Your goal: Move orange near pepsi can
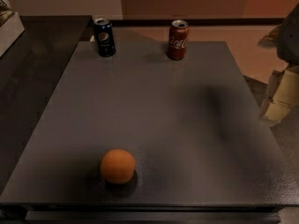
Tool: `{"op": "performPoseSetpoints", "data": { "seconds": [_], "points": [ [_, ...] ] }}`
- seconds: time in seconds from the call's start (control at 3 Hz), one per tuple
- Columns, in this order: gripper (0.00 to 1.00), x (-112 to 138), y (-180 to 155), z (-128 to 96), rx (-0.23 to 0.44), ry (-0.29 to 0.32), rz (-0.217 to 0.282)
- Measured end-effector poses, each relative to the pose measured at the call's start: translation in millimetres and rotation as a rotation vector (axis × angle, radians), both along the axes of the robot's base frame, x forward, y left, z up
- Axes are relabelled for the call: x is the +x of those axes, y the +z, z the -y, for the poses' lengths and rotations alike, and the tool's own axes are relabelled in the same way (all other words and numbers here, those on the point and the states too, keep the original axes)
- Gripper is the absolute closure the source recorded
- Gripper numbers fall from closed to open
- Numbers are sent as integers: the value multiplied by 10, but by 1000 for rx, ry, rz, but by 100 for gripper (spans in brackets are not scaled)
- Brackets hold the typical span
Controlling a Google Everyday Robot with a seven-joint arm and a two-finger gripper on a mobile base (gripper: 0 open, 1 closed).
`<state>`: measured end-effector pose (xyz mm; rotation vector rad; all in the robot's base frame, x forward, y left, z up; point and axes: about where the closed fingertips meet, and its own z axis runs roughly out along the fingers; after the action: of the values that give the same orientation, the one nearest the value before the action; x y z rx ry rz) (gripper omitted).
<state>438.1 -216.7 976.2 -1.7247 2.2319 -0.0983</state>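
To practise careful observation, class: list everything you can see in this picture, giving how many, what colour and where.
table: one, dark grey, fills most of the view
orange: one, orange, on the table near its front edge, left of centre
pepsi can: one, dark blue, upright at the far left corner
Coca-Cola can: one, red, upright at the far edge, right of the pepsi can
gripper: one, pale, at the right edge of view beside the table, far from the orange

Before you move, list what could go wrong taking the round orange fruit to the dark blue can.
The round orange fruit, near the table's front edge, could roll off. The upright dark blue Pepsi can could tip if bumped. The gripper, at the right edge, might clip the red Coca-Cola can.
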Motion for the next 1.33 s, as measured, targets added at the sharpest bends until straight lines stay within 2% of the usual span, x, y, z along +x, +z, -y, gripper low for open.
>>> {"op": "performPoseSetpoints", "data": {
  "seconds": [0.33,1.0,1.33],
  "points": [
    [0,0,0,0,0,0,0],
    [0,-143,-158,-498,83,170,-12],
    [0,-276,-284,-814,134,252,-40]
  ]
}}
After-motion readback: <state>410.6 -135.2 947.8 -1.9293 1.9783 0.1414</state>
